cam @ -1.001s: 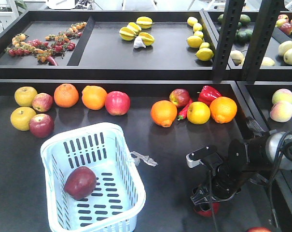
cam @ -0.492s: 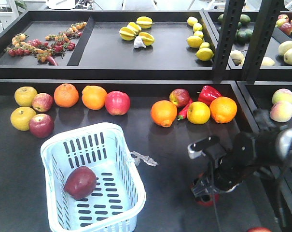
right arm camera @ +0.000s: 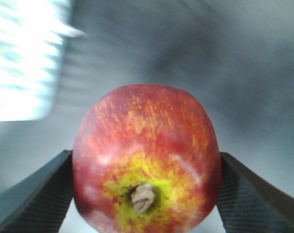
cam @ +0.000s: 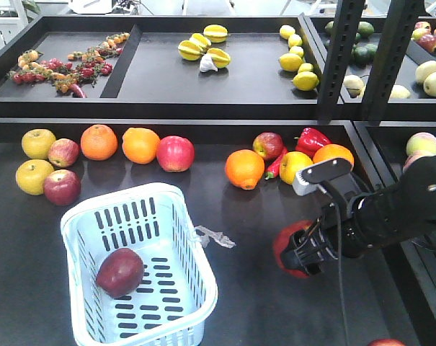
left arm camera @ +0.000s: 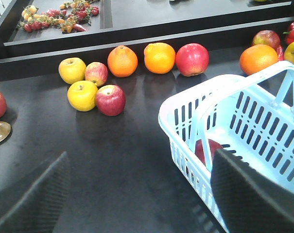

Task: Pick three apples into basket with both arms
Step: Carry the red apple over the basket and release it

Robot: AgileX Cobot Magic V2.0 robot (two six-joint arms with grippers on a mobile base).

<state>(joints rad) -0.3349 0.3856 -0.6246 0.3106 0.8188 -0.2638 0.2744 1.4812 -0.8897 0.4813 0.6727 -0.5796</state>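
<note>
Resting in basket (cam: 196, 288): maroon apple (cam: 119, 272), at 10 o'clock of floor
Basket: on table (cam: 246, 216), at 8 o'clock in front view
Left gripper (left arm camera: 137, 194): spread wide, clutching nothing, basket at 3 o'clock
Right gripper (right arm camera: 146, 189): clamped on blushed apple (right arm camera: 146, 158), raised off table, at 3 o'clock from basket
</note>
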